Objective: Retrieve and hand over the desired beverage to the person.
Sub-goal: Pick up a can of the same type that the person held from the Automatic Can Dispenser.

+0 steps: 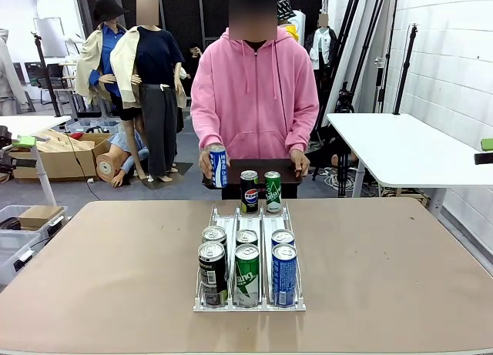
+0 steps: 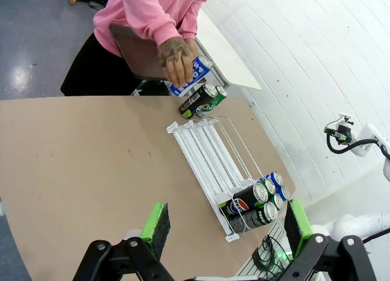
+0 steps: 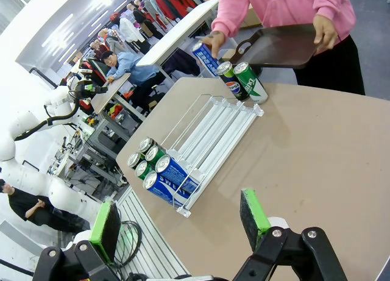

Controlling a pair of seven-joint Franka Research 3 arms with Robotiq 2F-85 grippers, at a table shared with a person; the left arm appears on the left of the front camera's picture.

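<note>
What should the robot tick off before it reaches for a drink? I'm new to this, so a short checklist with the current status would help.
1. Left gripper open and empty: ok.
2. Right gripper open and empty: ok.
3. Six cans upright at the near end of the rack: ok.
4. Person's hand away from the rack: not ok; it holds a blue can by the far end.
5. A hand free to receive: not ok; the other hand holds a tray.
6. Which drink is wanted: cannot tell.
</note>
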